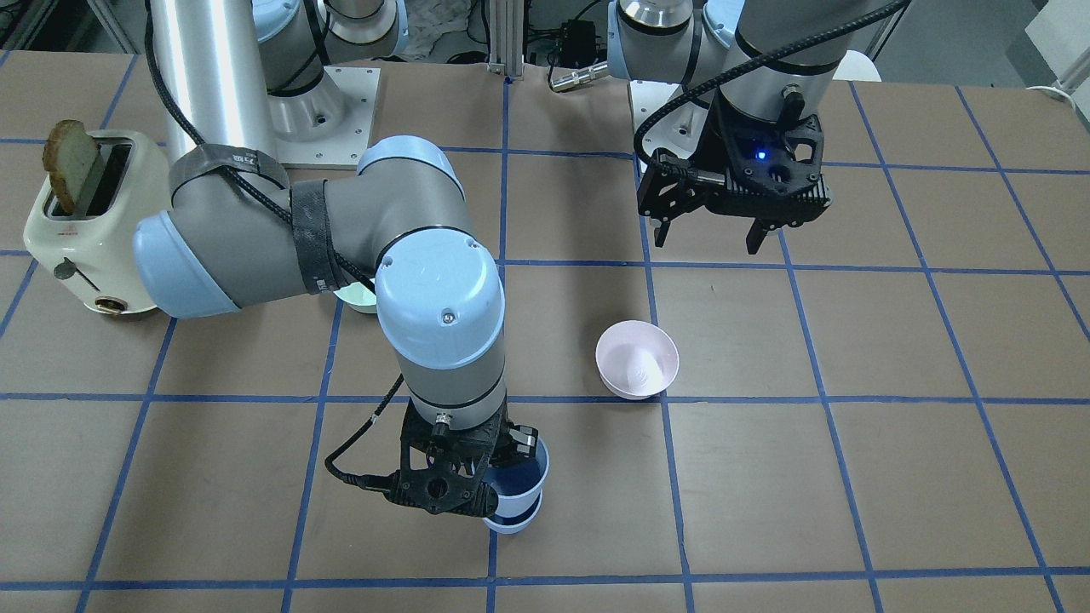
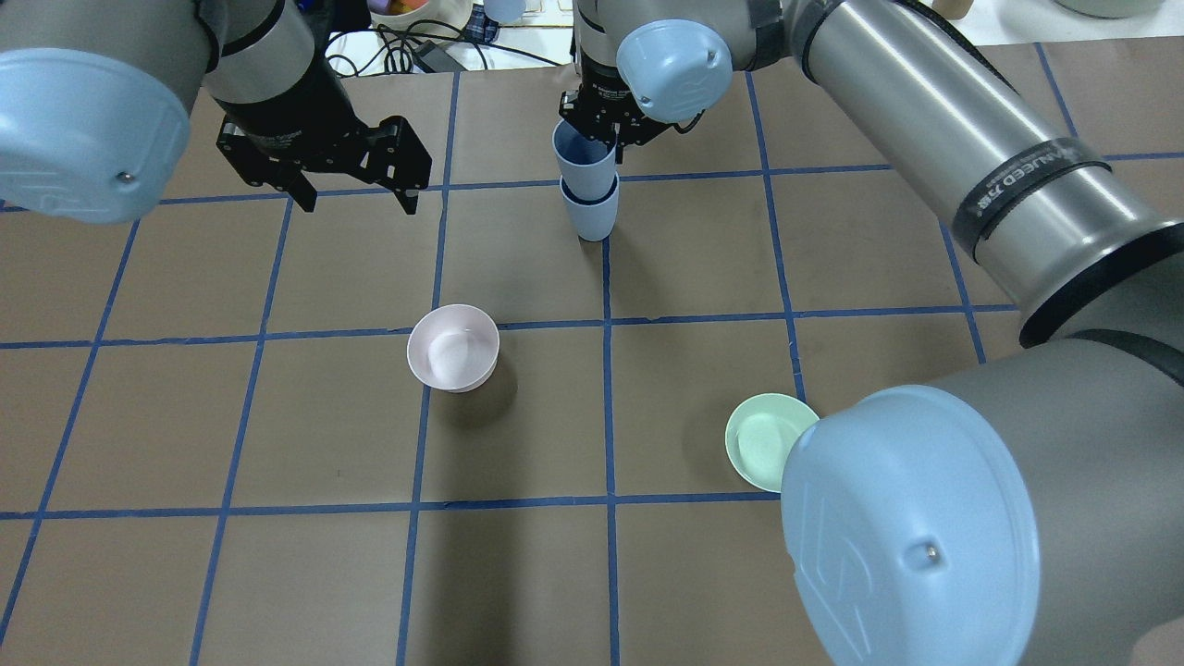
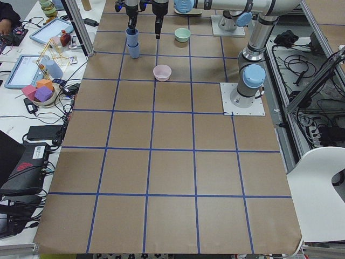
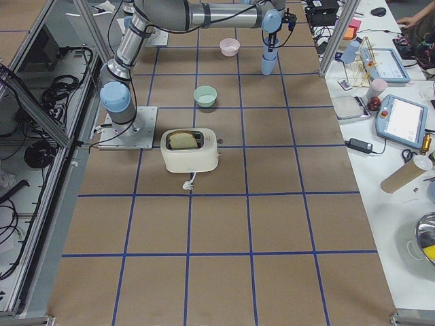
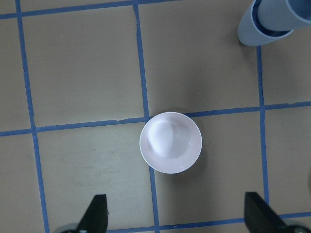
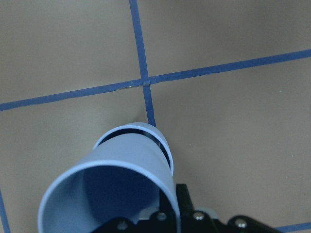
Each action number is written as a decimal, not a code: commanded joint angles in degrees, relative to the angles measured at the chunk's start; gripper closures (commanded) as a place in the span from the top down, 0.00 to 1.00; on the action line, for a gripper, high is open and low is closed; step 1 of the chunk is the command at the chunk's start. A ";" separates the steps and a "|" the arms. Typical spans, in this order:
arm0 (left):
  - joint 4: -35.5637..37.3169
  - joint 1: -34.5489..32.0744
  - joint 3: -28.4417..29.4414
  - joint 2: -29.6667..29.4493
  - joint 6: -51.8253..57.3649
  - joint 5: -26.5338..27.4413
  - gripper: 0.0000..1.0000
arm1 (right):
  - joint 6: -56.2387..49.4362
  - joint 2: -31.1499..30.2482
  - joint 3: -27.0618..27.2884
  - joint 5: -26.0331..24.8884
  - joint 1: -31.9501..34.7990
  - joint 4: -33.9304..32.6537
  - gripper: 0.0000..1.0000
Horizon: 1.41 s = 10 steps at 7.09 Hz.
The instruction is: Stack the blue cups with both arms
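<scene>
- top cup (image 2: 583, 159) is pinched at the rim by the right jaws, partly nested in bottom cup (image 2: 590, 215)
- I'd push straight down, then release
- left jaws wide, empty
</scene>
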 commanded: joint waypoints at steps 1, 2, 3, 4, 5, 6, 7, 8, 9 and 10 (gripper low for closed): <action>0.04 0.24 0.00 0.06 0.00 0.04 1.00 | -0.13 0.80 0.03 0.61 -0.36 -1.43 0.54; -0.05 0.15 0.00 0.06 0.00 -0.05 1.00 | -0.31 0.89 0.29 0.35 -0.36 -1.53 0.74; 0.04 0.15 0.00 0.06 0.00 -0.05 1.00 | -0.84 0.63 -0.23 0.52 -0.71 -1.62 0.87; 0.04 0.15 0.00 0.06 0.00 -0.05 1.00 | -3.19 0.37 -2.15 -0.09 -2.11 -1.19 0.88; -0.05 0.15 0.00 0.15 0.00 -0.05 1.00 | -5.13 0.28 -4.43 -0.44 -4.56 0.21 0.98; 0.12 0.24 0.00 0.15 0.00 -0.05 1.00 | -12.54 -0.94 -4.10 -2.10 -7.19 3.44 0.98; 0.04 0.15 0.00 0.32 0.00 -0.05 1.00 | -18.53 -3.22 -3.49 -4.98 -9.22 5.83 0.95; 0.04 0.15 0.00 0.32 0.00 -0.05 1.00 | -22.60 -6.81 -2.35 -5.01 -10.72 11.85 0.95; 0.04 0.15 0.00 0.32 0.00 -0.05 1.00 | -26.29 -12.06 0.53 -4.93 -12.30 17.40 0.95; 0.12 0.32 0.00 0.15 0.00 -0.13 1.00 | -26.59 -17.77 5.87 -4.75 -13.27 17.89 0.94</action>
